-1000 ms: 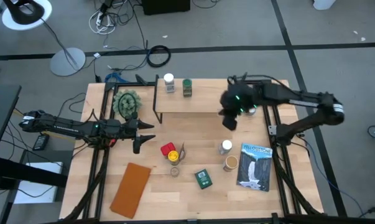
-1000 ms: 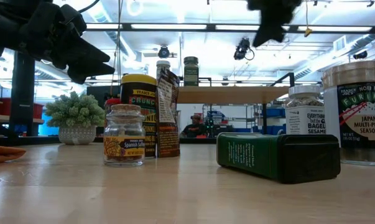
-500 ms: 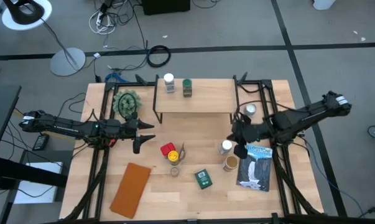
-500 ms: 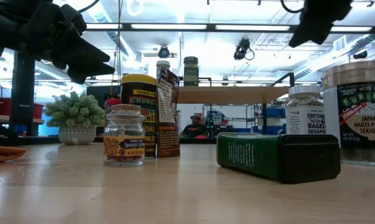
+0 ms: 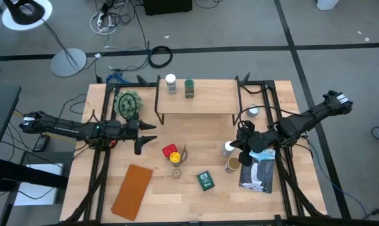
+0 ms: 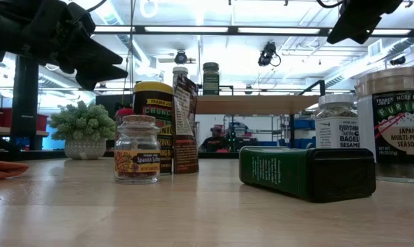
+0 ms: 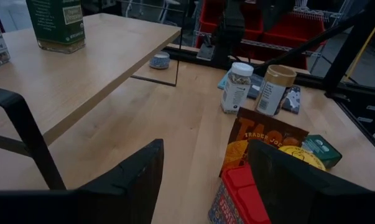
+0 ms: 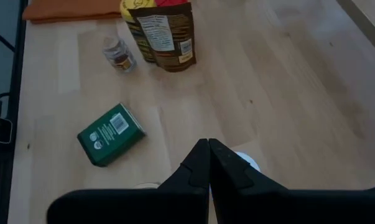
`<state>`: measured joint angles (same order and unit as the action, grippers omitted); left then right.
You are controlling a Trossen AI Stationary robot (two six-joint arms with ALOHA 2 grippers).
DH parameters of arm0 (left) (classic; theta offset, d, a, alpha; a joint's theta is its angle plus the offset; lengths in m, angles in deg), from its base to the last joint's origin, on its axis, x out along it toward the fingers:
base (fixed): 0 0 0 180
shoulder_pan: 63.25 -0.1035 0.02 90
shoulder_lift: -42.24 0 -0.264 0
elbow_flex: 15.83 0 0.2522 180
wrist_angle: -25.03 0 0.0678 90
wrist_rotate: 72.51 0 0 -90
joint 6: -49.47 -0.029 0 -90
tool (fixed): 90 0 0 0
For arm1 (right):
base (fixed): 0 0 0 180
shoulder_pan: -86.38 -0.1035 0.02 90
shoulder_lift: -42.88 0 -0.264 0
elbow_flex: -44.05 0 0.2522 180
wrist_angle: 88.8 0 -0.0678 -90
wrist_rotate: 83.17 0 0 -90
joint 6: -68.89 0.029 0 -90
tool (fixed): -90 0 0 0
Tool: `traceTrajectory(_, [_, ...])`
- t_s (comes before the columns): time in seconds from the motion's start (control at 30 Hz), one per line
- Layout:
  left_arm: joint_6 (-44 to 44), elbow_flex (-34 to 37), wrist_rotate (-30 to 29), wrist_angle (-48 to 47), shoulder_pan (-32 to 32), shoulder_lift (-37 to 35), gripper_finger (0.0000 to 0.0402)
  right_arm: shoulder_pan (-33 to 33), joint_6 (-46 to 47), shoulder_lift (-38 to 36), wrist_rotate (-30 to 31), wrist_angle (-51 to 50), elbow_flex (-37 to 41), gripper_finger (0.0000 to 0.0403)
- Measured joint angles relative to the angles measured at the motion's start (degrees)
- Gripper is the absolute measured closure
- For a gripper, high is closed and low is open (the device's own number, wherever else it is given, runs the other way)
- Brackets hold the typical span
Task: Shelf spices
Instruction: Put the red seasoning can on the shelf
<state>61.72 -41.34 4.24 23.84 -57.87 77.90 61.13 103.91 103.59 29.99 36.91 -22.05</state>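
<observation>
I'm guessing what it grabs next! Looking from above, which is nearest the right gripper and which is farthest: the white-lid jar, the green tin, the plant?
Going by the high view, from the right gripper:
1. White-lid jar, right beside it, toward the table's middle.
2. Green tin, lying farther off, near the front edge.
3. Plant, farthest, at the back on the left arm's side.

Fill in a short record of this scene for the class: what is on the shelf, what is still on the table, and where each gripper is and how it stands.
On shelf: white-lid jar; green-lid jar
Shelf: wood plank top, black legs
On table, middle: red box; amber packet; yellow-lid tub; small jar; green tin, lying flat
On table, right side: white-lid shaker; tan-lid jar; small round tub; book
Left gripper: open, empty, left of the red box
Right gripper: shut, empty, above the white-lid shaker and tan-lid jar
</observation>
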Motion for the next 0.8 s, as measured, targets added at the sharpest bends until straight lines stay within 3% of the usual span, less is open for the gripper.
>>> traceTrajectory(0.8, [-1.65, -0.02, -0.04, -0.08, -0.01, 0.0, 0.0163, 1.44, 0.9, 0.17, -0.37, -0.24, 0.0, 0.0399])
